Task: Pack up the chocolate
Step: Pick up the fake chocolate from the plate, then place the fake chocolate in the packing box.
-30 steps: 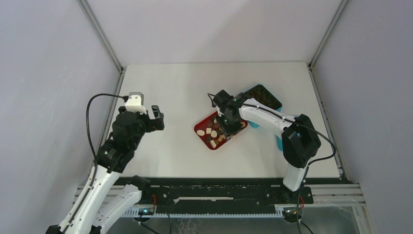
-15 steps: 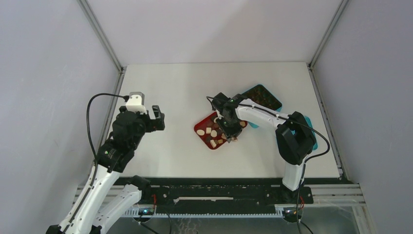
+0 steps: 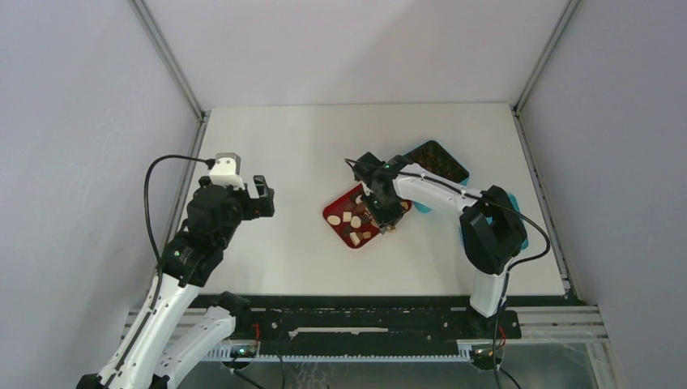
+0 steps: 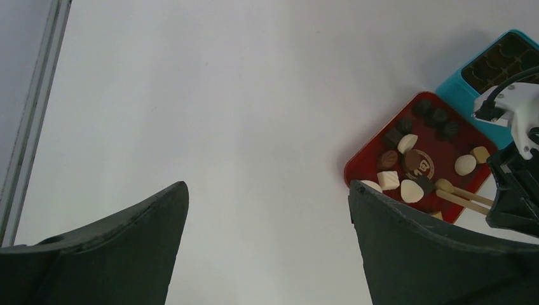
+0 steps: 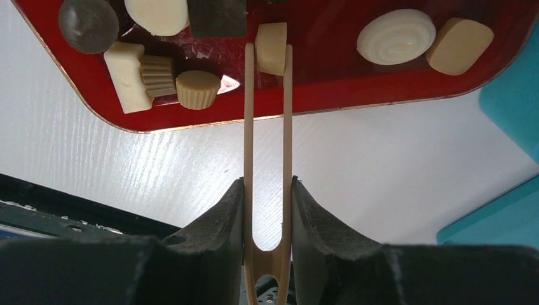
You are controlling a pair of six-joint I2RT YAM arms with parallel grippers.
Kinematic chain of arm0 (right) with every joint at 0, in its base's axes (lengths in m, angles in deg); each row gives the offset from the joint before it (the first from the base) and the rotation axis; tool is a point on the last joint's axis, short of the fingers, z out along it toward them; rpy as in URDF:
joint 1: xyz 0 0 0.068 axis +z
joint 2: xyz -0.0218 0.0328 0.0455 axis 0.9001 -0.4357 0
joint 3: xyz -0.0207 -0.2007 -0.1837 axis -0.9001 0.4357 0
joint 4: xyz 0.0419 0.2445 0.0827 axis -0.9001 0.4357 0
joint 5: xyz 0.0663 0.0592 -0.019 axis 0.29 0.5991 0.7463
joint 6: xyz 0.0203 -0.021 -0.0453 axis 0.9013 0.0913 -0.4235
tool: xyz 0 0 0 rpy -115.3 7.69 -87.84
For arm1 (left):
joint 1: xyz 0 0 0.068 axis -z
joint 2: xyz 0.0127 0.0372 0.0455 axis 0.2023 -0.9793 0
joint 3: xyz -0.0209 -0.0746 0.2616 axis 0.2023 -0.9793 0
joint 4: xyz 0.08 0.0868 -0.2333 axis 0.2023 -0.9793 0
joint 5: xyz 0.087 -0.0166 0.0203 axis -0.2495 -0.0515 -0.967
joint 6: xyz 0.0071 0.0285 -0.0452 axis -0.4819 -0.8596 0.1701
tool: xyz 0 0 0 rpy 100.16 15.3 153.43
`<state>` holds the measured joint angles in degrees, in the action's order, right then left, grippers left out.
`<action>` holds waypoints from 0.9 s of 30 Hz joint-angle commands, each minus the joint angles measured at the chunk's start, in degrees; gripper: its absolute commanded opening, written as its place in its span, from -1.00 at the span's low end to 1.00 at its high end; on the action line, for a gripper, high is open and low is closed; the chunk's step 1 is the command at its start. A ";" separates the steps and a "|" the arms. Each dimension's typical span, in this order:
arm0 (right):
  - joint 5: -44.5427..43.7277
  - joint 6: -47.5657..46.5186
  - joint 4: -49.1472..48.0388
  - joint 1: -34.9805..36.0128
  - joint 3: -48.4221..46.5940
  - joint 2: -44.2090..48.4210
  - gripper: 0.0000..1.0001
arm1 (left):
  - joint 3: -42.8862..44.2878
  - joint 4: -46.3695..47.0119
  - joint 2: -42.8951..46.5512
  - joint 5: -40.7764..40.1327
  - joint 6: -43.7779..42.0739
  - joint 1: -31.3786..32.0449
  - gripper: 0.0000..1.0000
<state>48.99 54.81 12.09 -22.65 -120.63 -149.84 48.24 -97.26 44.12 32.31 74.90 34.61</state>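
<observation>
Okay so the right gripper (image 5: 267,184) is squeezing the wooden tongs (image 5: 249,114) partway shut, and the two tips are sitting on either side of a cream piece (image 5: 272,47) near the edge of the red tray (image 5: 381,89). It's looking pinched to me, but I can't tell if it's actually off the tray floor yet. The rest of the chocolate (image 5: 395,36) is lying loose in that same tray, a mix of white, tan and dark bits.

What I'm worrying about: the piece is sitting right at the very ends of the tines and looks a bit tilted, so a blocky, flat-sided bite could be squirting out sideways on the lift, or dropping onto the table (image 4: 222,95) on the way over to the teal box (image 4: 454,89). Squeezing harder could be marking soft chocolate too. The tongs are also only clamped low down, so they could be twisting in the jaws.

View-wise, both wrist cameras are showing the tips around the piece; from above the arm is covering all of that. The left wrist view is giving the box's dark grid insert (image 4: 502,60) beside the tray. The left gripper (image 4: 267,190) is hanging wide open over bare table, well apart from everything, holding nothing.
</observation>
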 commanded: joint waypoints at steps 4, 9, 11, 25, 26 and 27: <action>-1.26 -0.45 -1.09 -3.09 -1.74 7.46 -0.90 | -1.37 1.96 0.71 1.28 -0.28 -0.53 1.00; -3.41 -0.47 -0.36 -6.54 -1.62 10.74 -0.94 | -1.36 1.72 1.46 1.31 -0.11 -0.52 0.99; -4.61 -0.31 -0.12 -8.83 -1.48 11.61 -0.95 | -1.40 1.32 1.96 1.69 -0.10 -0.53 1.00; -14.50 1.42 -1.32 -25.36 -5.32 9.63 -0.93 | -3.84 1.62 5.98 -0.40 -1.33 -0.48 1.00; -14.81 1.33 -1.50 -26.24 -5.79 8.95 -0.93 | -4.11 1.85 6.18 -0.38 -1.33 -0.52 1.00; -15.13 1.19 -1.78 -27.15 -6.27 8.33 -0.92 | -4.28 1.93 6.24 -0.31 -1.29 -0.53 1.00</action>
<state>37.32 55.29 12.50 -46.78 -123.47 -139.70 45.57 -97.68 49.54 32.74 74.86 34.50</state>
